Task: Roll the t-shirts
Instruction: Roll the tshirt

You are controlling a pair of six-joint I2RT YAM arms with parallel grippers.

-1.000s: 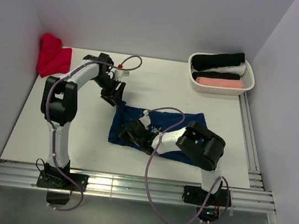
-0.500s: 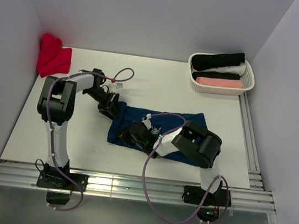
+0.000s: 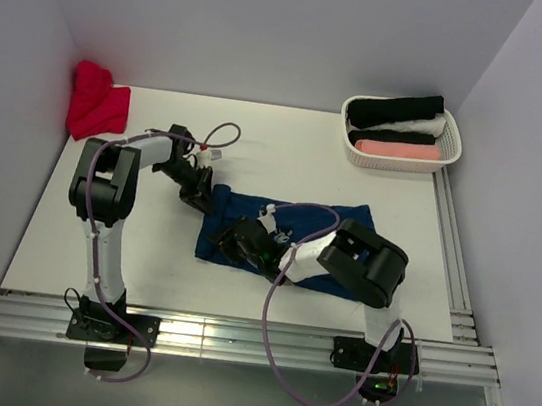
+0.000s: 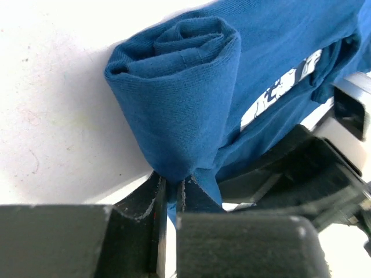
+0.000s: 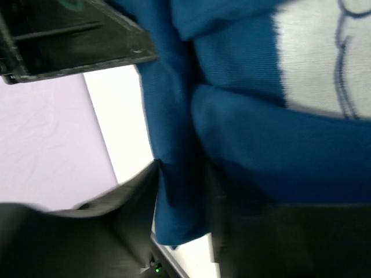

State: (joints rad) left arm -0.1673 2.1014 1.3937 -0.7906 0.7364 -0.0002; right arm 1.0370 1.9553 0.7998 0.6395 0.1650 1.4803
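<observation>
The left gripper point(image 4: 171, 194) clenches the rolled left edge of the soft navy blue cloth t-shirt point(image 4: 185, 104). Whether the right gripper point(image 5: 182, 191) is gripping is unclear. Both should roll rightward evenly and tightly.

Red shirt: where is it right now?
In the top view, the red shirt lies bunched in the table's far left corner, beyond the left arm and across from the basket at far right.

One navy t-shirt point(image 3: 347, 218), one red t-shirt point(image 3: 96, 104), three rolled t-shirts point(image 3: 397, 111), one basket point(image 3: 399, 164)
</observation>
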